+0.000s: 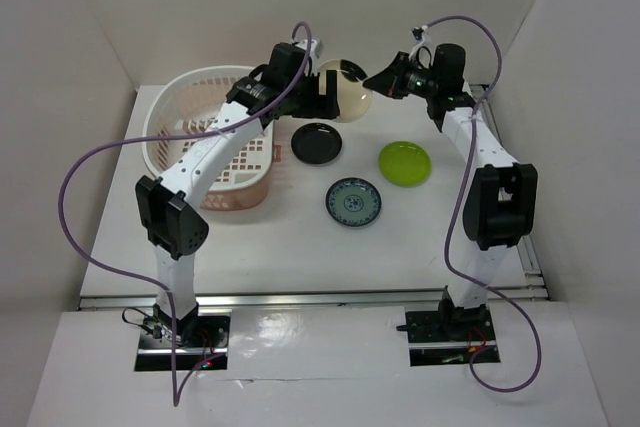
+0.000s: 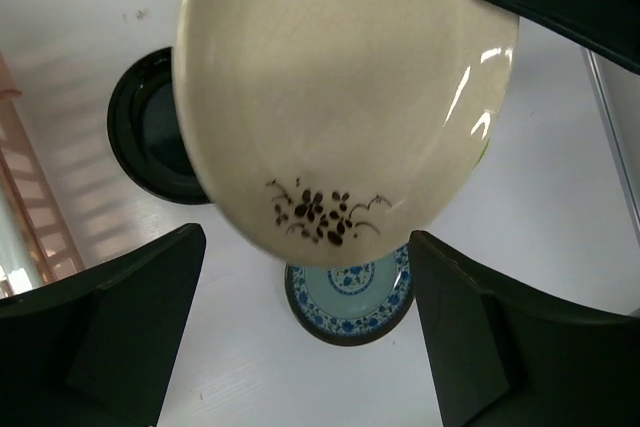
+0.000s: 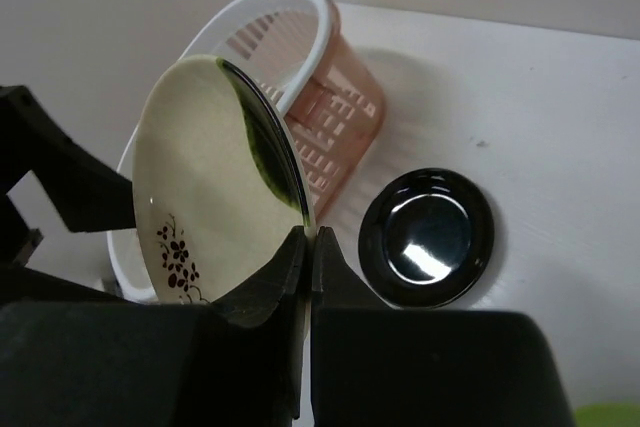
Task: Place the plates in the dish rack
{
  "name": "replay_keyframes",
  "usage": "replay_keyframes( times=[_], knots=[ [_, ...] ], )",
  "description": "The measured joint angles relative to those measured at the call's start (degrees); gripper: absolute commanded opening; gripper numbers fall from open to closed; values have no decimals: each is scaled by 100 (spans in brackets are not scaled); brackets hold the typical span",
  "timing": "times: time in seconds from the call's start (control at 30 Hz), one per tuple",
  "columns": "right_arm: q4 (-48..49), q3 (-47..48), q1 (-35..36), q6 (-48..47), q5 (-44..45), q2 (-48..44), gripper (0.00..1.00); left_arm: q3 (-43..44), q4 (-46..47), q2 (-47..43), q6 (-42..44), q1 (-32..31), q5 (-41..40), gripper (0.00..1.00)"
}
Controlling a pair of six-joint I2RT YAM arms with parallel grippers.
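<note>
Pinching the cream plate [image 3: 200,217] by its rim in the right gripper [image 3: 308,247], clamped tight, up in the air near the dish rack [image 1: 170,107], with the left gripper [image 2: 308,242] gaping wide around it.

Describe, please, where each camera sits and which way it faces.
Top camera: above and behind the robot, looking down at the table; the left arm and right arm show whole.
Left wrist camera: on the left arm, facing down past the cream plate at the black plate and blue plate; the open left pincer frames it.
Right wrist camera: on the right arm, facing the basket and black plate; the right pincer is shut on the cream plate's rim.
Shared: all three show the cream plate and black plate.
</note>
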Motion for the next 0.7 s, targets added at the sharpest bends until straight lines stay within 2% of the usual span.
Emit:
replay_keyframes(
  times=[0.13, 0.23, 0.33, 0.47, 0.63, 0.7],
  knots=[
    [28, -297, 90, -68, -254, -179, 0, -345, 153, -37, -39, -20, 118, 91],
    [42, -560, 96, -81, -420, -358, 0, -807, 345, -210, -138, -28, 164, 84],
    [2, -605, 120, -175, -463, -411, 0, -1180, 496, -442, -155, -28, 181, 83],
    [-44, -616, 184, -319, -448, -435, 0, -1290, 584, -680, -157, -20, 164, 79],
    [-79, -640, 249, -402, -413, -507, 0, -1340, 750, -973, -151, -17, 144, 79],
    [-96, -640, 269, -413, -407, -525, 0, -1340, 796, -1025, -151, -17, 138, 73]
  ],
)
